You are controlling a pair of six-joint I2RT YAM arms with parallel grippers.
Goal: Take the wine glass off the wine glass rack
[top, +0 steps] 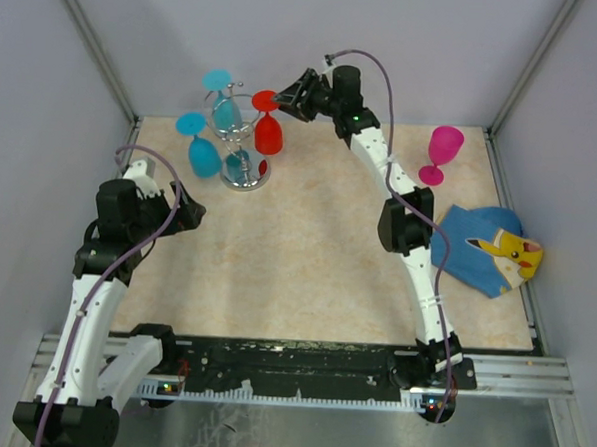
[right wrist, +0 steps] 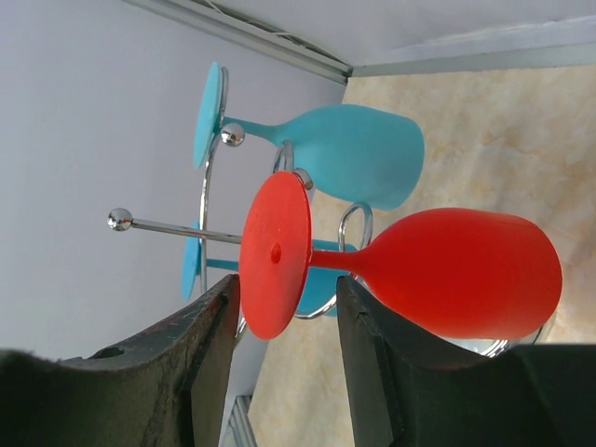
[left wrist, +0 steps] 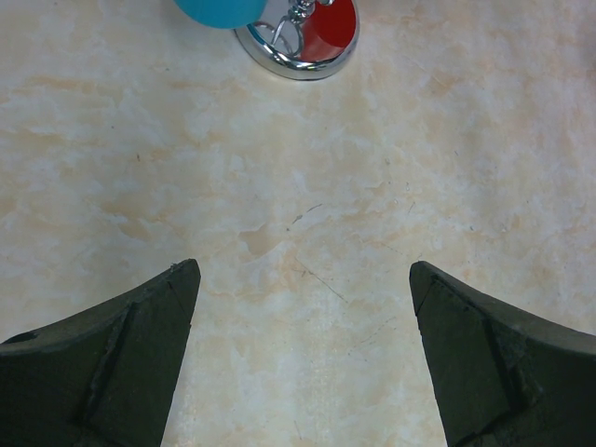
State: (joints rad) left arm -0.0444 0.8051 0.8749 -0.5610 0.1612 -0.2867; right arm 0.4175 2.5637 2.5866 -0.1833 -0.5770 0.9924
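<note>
Red wine glass hangs bowl-down, stem vertical, foot within the partly open right end effector, ungripped.

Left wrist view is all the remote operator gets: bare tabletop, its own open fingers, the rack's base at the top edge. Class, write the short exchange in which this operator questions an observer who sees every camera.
Operator: Where is the right gripper?
Observer: The right gripper is up at the wine glass rack, one finger on either side of the red wine glass's round foot, jaws apart.
Operator: How many glasses hang there?
Observer: Three, bowls down: the red one, a near blue wine glass and a far blue wine glass.
Operator: Any glass off it?
Observer: A pink wine glass stands upright at the table's far right.
</note>
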